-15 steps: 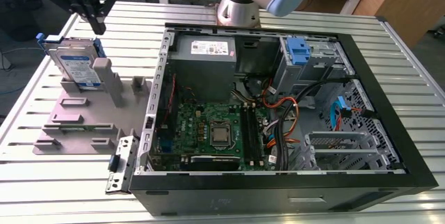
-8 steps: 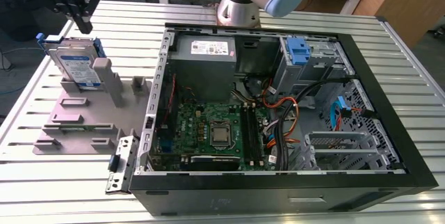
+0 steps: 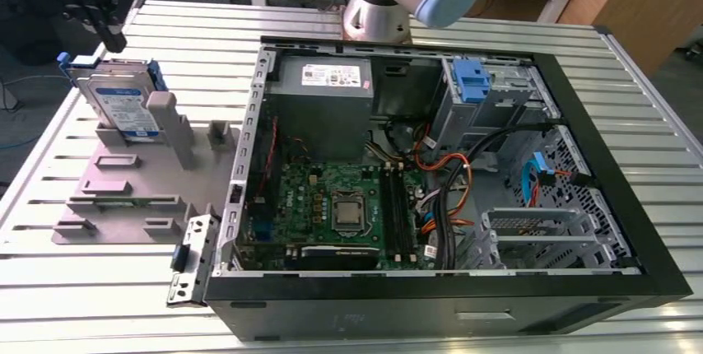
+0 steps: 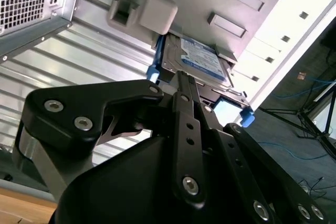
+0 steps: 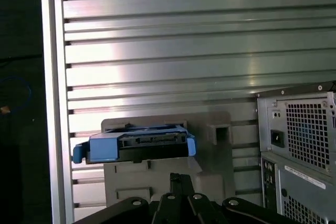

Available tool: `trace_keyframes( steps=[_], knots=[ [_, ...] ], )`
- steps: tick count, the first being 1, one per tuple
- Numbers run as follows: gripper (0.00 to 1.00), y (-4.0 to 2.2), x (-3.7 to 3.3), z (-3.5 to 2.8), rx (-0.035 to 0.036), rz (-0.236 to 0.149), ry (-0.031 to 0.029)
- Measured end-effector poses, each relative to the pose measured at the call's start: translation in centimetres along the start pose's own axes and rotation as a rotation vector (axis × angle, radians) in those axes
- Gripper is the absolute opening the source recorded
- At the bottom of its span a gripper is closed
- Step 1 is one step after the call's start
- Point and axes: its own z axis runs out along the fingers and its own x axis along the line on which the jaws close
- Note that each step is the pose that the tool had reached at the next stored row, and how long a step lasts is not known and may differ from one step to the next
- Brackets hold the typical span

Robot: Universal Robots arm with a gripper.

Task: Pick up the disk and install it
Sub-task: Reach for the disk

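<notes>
On the ribbed metal table (image 3: 88, 288), a flat blue-railed disk (image 3: 118, 100) stands upright.

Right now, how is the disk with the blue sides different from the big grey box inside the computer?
The disk is smaller and thinner; the grey box is bulkier. The disk stands on edge in a grey holder, outside the computer case; the grey box sits inside it. The disk has blue side rails; the grey box has none. Both are metal with a sticker.
</notes>
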Motion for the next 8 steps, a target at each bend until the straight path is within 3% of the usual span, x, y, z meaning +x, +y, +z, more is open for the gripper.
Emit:
trace_keyframes(
  steps=[8],
  knots=[
    [0.11,0.41,1.69,0.35,0.0003,0.003,-0.0002]
  ],
)
